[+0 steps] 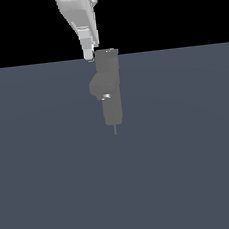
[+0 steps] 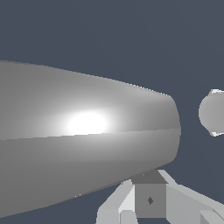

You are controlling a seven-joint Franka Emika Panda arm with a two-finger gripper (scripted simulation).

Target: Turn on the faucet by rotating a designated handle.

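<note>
The dark-grey faucet (image 1: 109, 87) stands upright in the middle of the exterior view, its boxy top at the horizon line and its spout pointing down. A thin sliver (image 1: 115, 129) shows just under the spout. My white gripper (image 1: 89, 55) comes down from above and sits against the exterior view's left side of the faucet's top. Its jaws are too merged to read. In the wrist view a big grey tapering blade, the handle (image 2: 87, 131), fills most of the picture, very close. A rounded grey shape (image 2: 212, 113) sits just beyond its tip. My gripper's blocky fingers lie partly behind the blade.
A flat blue-grey floor (image 1: 193, 168) spreads around the faucet in the exterior view, with a black background above the horizon. The white arm (image 1: 77, 10) enters from the top of that view.
</note>
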